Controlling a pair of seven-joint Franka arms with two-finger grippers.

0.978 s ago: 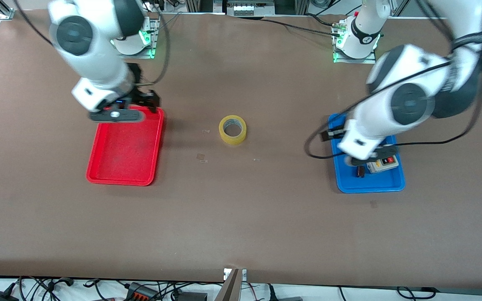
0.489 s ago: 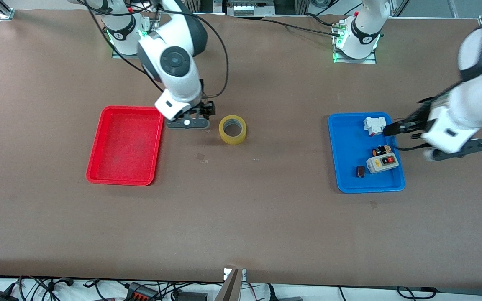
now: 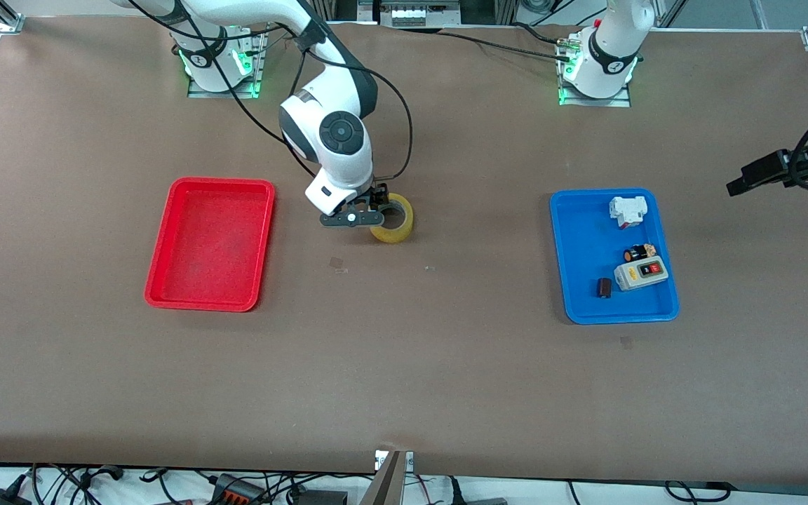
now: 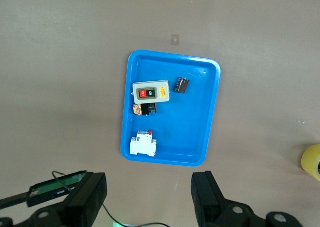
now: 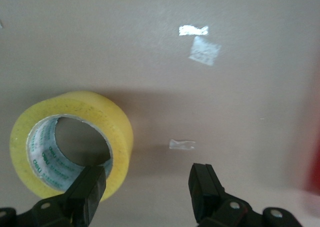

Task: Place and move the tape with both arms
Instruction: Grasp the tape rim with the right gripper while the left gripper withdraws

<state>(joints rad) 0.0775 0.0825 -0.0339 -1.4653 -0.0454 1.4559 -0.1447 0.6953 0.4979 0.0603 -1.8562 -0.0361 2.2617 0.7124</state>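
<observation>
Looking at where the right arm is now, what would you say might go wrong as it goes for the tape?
1. The right gripper, jaws open, is off centre over the tape: one finger sits above the roll's wall, the other over bare table. Coming straight down, it may hit or push the roll.
2. Scraps of tape stuck to the table nearby might snag a sliding roll.

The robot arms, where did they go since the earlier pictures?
The right pincer swung from over the red tray across to the tape and now hovers open at its edge, holding nothing. The left pincer, open too, left the blue tray and pulled out toward the table's end. The tape, both trays and the switch box stayed put.
</observation>
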